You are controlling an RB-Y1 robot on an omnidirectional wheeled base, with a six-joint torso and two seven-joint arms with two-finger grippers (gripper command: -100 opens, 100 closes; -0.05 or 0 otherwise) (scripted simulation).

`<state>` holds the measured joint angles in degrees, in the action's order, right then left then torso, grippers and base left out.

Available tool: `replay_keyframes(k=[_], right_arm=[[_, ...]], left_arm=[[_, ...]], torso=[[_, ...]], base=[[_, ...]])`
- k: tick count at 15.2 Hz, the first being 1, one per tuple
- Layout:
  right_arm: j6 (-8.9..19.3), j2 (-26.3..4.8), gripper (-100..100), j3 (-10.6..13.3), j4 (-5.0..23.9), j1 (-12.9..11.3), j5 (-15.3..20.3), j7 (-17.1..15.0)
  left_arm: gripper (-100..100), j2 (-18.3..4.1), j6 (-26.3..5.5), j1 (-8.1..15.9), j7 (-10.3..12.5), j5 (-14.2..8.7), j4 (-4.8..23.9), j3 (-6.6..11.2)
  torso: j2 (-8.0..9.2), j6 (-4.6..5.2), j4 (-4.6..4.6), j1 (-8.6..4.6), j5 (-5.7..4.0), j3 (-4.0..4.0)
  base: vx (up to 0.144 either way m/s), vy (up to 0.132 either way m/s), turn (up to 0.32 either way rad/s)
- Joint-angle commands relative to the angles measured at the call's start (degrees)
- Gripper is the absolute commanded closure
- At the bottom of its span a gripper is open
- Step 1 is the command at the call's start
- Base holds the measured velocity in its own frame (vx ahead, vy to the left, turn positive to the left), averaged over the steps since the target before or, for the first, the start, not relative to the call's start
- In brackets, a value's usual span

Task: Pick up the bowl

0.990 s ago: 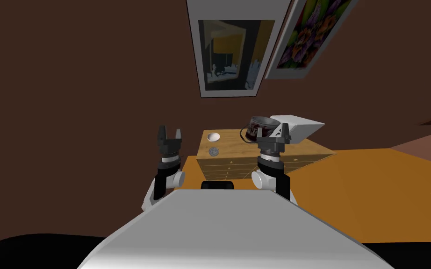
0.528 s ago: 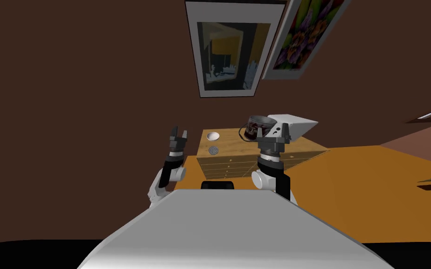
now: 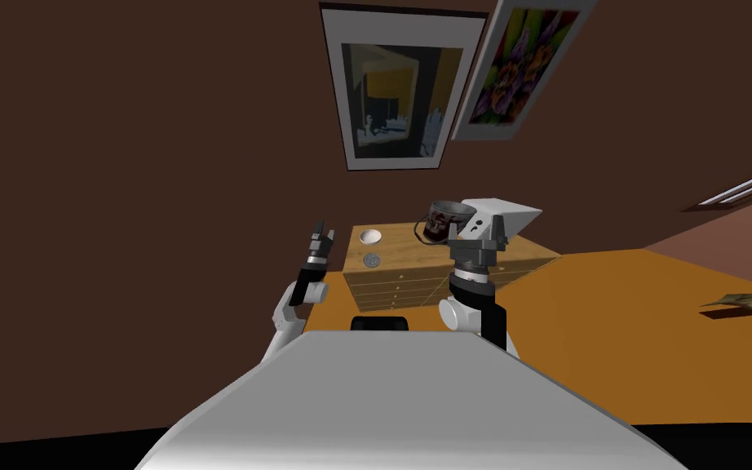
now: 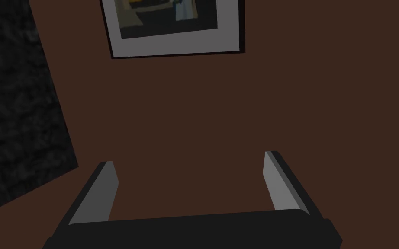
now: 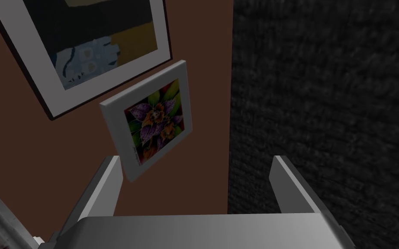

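1. White against wood: the small bowl (image 3: pixel 371 237) sits upright and untouched near the back left corner of a wooden chest of drawers (image 3: pixel 399 287), with a grey disc (image 3: pixel 373 262) just in front of it.
2. The left gripper (image 3: pixel 323 233) is raised just beside the chest's left edge. The bowl lies ahead of it and a little inward, toward the robot's middle, with nothing between them.
3. The right gripper (image 3: pixel 477 231) is raised at the chest's far end, in front of a dark mug (image 3: pixel 445 222), well apart from the bowl. The left arm looks the nearer of the two.
4. The bowl is round and has no long axis, so its rim could likely be taken from any side.
5. In the left wrist view, the fingers (image 4: pixel 106 190) are spread wide with nothing between them, aimed at the brown wall (image 4: pixel 281 108) rather than down at the bowl.
6. The right hand's fingers (image 5: pixel 107 186) are likewise parted and empty.
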<state>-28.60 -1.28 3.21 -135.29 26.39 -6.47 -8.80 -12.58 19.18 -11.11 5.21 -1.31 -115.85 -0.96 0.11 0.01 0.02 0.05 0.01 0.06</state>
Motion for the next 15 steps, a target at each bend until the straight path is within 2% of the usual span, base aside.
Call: replay_keyframes(k=[1, 2, 3, 4, 5, 6, 7, 8, 9, 10, 11, 12, 14, 15], right_arm=[[0.00, 0.00, 0, 0.00, 0.00, 0.00, 0.00, 0.00], [0.00, 0.00, 0, 0.00, 0.00, 0.00, 0.00, 0.00], [0.00, 0.00, 0, 0.00, 0.00, 0.00, 0.00, 0.00], [0.00, 0.00, 0, 0.00, 0.00, 0.00, 0.00, 0.00], [0.00, 0.00, 0, 0.00, 0.00, 0.00, 0.00, 0.00], [0.00, 0.00, 0, 0.00, 0.00, 0.00, 0.00, 0.00], [0.00, 0.00, 0, 0.00, 0.00, 0.00, 0.00, 0.00], [0.00, 0.00, 0, 0.00, 0.00, 0.00, 0.00, 0.00], [0.00, 0.00, 0, 0.00, 0.00, 0.00, 0.00, 0.00], [0.00, 0.00, 0, 0.00, 0.00, 0.00, 0.00, 0.00], [0.00, 0.00, 0, 0.00, 0.00, 0.00, 0.00, 0.00], [0.00, 0.00, 0, 0.00, 0.00, 0.00, 0.00, 0.00], [0.00, 0.00, 0, 0.00, 0.00, 0.00, 0.00, 0.00], [0.00, 0.00, 0, 0.00, 0.00, 0.00, 0.00, 0.00]], left_arm=[[-100, -0.74, -2.86, 2.86, 0.25, -0.61, 2.86, 0.16], [-100, -0.74, -3.82, 3.48, 0.25, -0.61, 4.04, 0.16], [-100, -0.74, -3.83, 3.48, 0.25, -0.61, 4.04, 0.16], [-100, -1.18, -5.64, 5.82, 0.46, -1.09, 6.51, 0.30], [-100, -1.18, -6.39, 6.29, 0.46, -1.09, 7.30, 0.30], [-100, -1.55, -7.89, 8.14, 0.67, -1.60, 8.78, 0.44], [-100, -1.55, -9.05, 9.20, 0.67, -1.60, 10.07, 0.44], [-100, -1.55, -9.05, 9.20, 0.67, -1.60, 10.68, 0.44], [-100, -1.84, -11.44, 11.30, 0.88, -2.11, 12.04, 0.57], [-100, -1.84, -11.78, 12.21, 0.88, -2.11, 14.04, 0.57], [-100, -1.84, -11.78, 12.21, 0.88, -2.11, 14.17, 0.57], [-100, -2.06, -13.33, 14.76, 1.10, -2.65, 17.05, 0.71], [-100, -2.06, -14.59, 15.29, 1.10, -2.65, 17.75, 0.71], [-100, -2.22, -16.47, 17.38, 1.31, -3.19, 19.80, 0.84]], torso=[[0.00, 0.00, 0.00, 0.00, 0.00, 0.00], [0.02, 0.01, 0.00, 0.00, 0.00, 0.01], [0.03, 0.01, 0.01, 0.00, 0.00, 0.01], [0.01, -0.01, 0.01, 0.00, 0.00, 0.01], [0.01, 0.01, 0.01, 0.00, 0.00, 0.01], [0.01, 0.00, 0.01, -0.01, 0.00, 0.01], [0.01, 0.02, 0.01, 0.00, 0.00, 0.00], [0.00, 0.01, 0.00, 0.01, 0.00, 0.00], [-0.01, -0.01, 0.00, 0.01, 0.00, 0.00], [-0.02, 0.01, 0.00, 0.01, 0.00, -0.01], [-0.02, 0.01, -0.01, 0.01, 0.00, -0.01], [-0.03, -0.01, 0.00, 0.00, 0.00, -0.01], [-0.02, 0.00, 0.00, 0.00, 0.00, -0.01], [-0.03, -0.01, 0.00, 0.01, 0.00, -0.02]], base=[[-0.045, 0.008, -0.063], [-0.047, 0.011, -0.054], [-0.034, 0.009, -0.018], [-0.040, 0.006, -0.033], [-0.039, 0.006, -0.047], [-0.039, 0.014, -0.065], [-0.038, 0.014, -0.065], [-0.026, 0.010, -0.024], [-0.032, 0.011, -0.034], [-0.037, 0.010, -0.048], [-0.026, 0.009, -0.025], [-0.030, 0.010, -0.048], [-0.027, 0.014, -0.040], [-0.025, 0.010, -0.047]])
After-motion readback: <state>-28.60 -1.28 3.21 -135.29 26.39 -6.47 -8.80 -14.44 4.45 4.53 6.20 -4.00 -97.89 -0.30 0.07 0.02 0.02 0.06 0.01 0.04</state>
